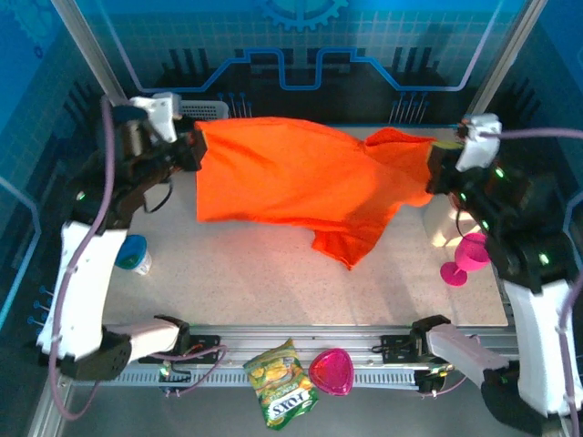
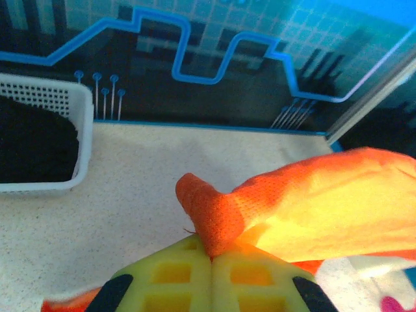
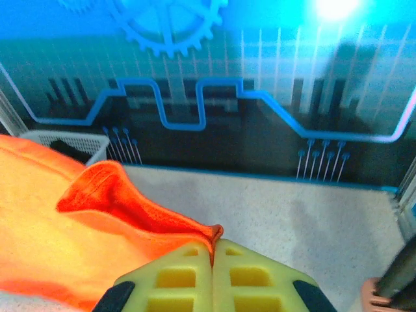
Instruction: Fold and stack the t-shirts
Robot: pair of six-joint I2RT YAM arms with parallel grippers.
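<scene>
The left claw (image 2: 211, 255) is closing fully on a bunched corner of the orange t-shirt (image 1: 291, 182), with both yellow pads pressing together and a fold of fabric protruding between their tips. The right claw (image 3: 212, 250) is likewise pinching the opposite edge of the same garment, its pads meeting with an orange ridge rising just ahead of them. The orange t-shirt is spanning the gap between the two claws across the far half of the counter (image 1: 237, 291), stretching roughly level along its upper edge while one sleeve is drooping toward the centre of the counter. A white basket (image 2: 71, 110) is standing at the far left corner, beside the left claw, and is holding black fabric (image 2: 32, 140), which is probably the second t-shirt, although the view is too dim to confirm any print. A blue cup (image 1: 135, 253) is sitting near the left edge, and a pink goblet (image 1: 465, 259) is standing near the right edge. A yellow-green snack bag (image 1: 282, 382) and a pink heart-shaped dish (image 1: 331, 370) are lying just beside each other on the near rail, between the arm bases.
</scene>
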